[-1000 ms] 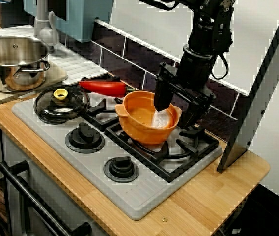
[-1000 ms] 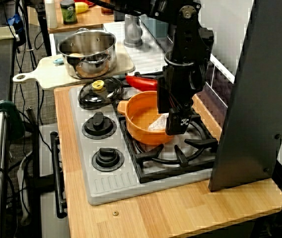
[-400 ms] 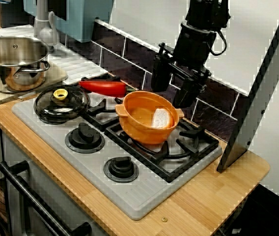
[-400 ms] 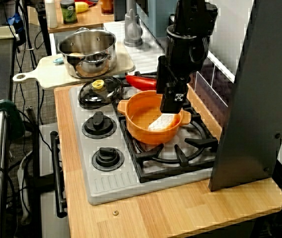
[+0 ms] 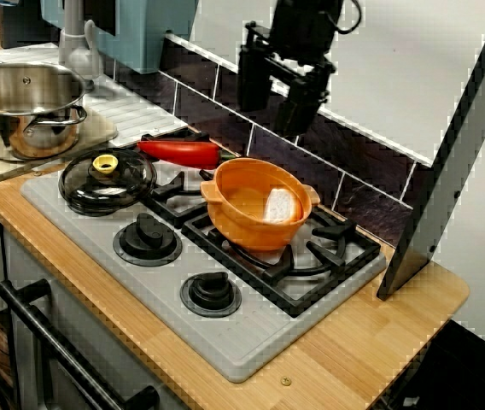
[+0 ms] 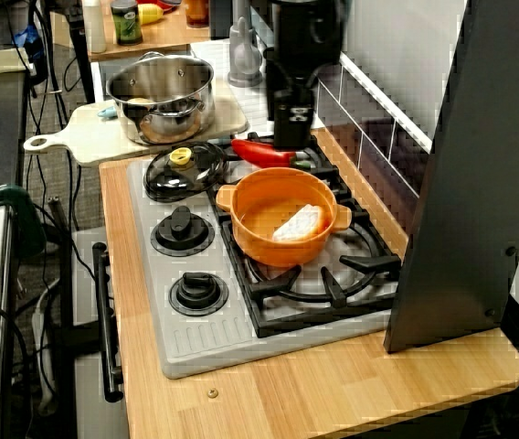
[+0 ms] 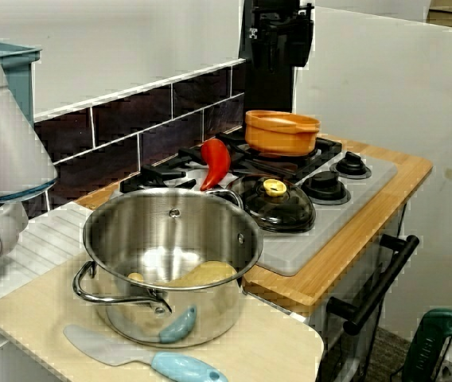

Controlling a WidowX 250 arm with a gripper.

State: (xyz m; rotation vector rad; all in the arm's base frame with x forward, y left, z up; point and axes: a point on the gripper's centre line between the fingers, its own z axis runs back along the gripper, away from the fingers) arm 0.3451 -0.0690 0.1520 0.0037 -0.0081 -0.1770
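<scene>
The end effector point(image 5: 274, 118) hangs high over the back of the stove point(image 5: 225, 337), its jaws apart with nothing between them. In the high view it sits above the gap between the red pepper point(image 6: 264, 152) and the orange pot point(image 6: 282, 251). The pot stands on the right-hand grate, and a white piece point(image 5: 281, 205) lies inside it, leaning toward the far wall. With the fingers empty and well clear of the rim, the sound course seems to be to keep them spread and high. Any sideways travel should stay off the tiled wall point(image 5: 225, 94) just behind and the pot's small handles. The grate is uneven, so a nudge could probably tip or slide the pot. A glass lid point(image 5: 106, 179) rests on the stove beside the knobs, touching nothing else. The stove sits on a wooden bench point(image 5: 379, 342). In front of it, in the view from the sink side, a steel pot point(image 7: 170, 263) stands on a cutting board point(image 7: 43, 318) beside a blue spatula point(image 7: 154, 358).
</scene>
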